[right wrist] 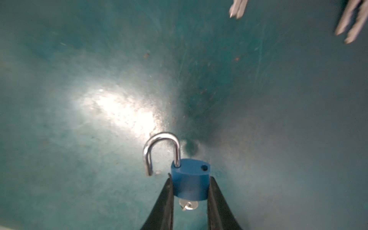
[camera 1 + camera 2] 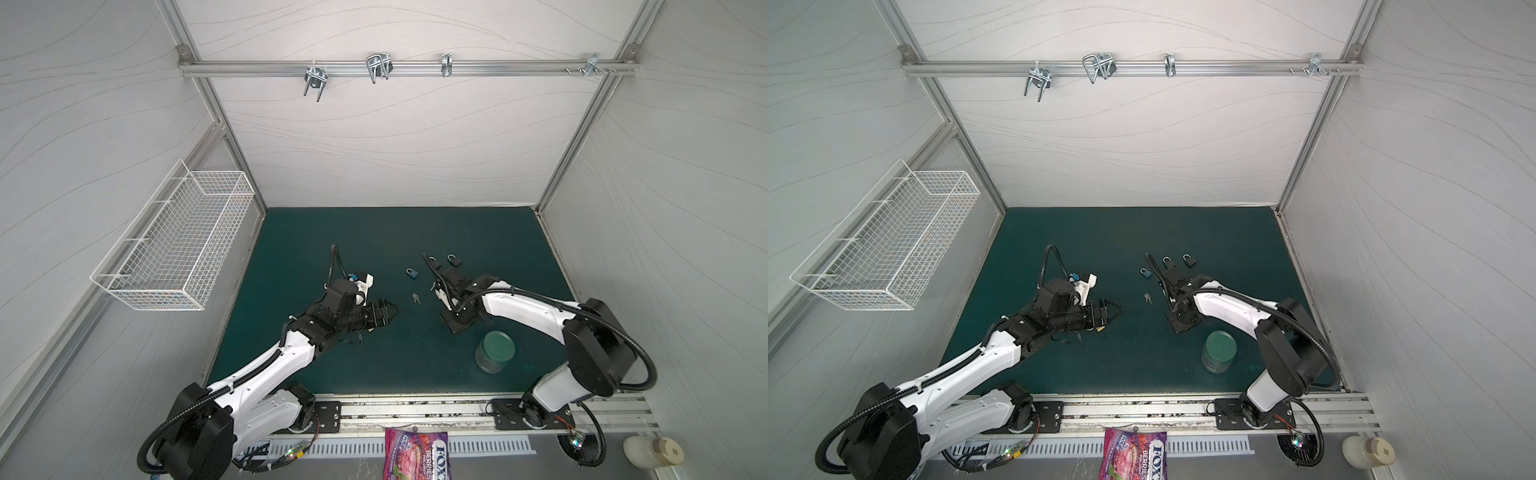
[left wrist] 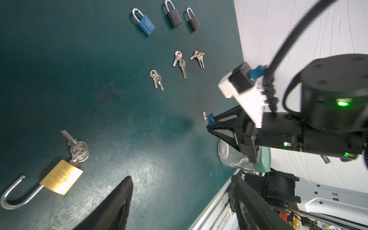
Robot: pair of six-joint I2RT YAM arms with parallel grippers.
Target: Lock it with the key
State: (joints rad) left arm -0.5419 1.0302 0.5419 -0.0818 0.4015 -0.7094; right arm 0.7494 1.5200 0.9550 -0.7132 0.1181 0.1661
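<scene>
The right gripper (image 1: 190, 177) is clamped on the small blue padlock (image 1: 190, 181), one black finger against each side of the body (the grip sits low, leaving the top face bare). The shackle (image 1: 161, 151) stands swung out of its hole, and a key (image 1: 188, 205) sticks out of the underside between the fingers. The left wrist view shows this lock near the middle of the tabletop (image 2: 332, 232), a little toward its right edge; I cannot tell whether it touches the surface. Three key bunches (image 3: 180, 63) lie just beyond it, and farther toward the far edge lie a larger blue padlock (image 2: 412, 273) and two black padlocks (image 2: 455, 260) in a loose row, all latched. Left of the middle, the left gripper (image 3: 182, 177) hangs with its jaws wide apart, holding nothing; a brass padlock (image 3: 60, 177) lies beside it, unlatched, keys in its keyhole. A jar (image 2: 494, 351) with a green lid stands toward the front right corner.
</scene>
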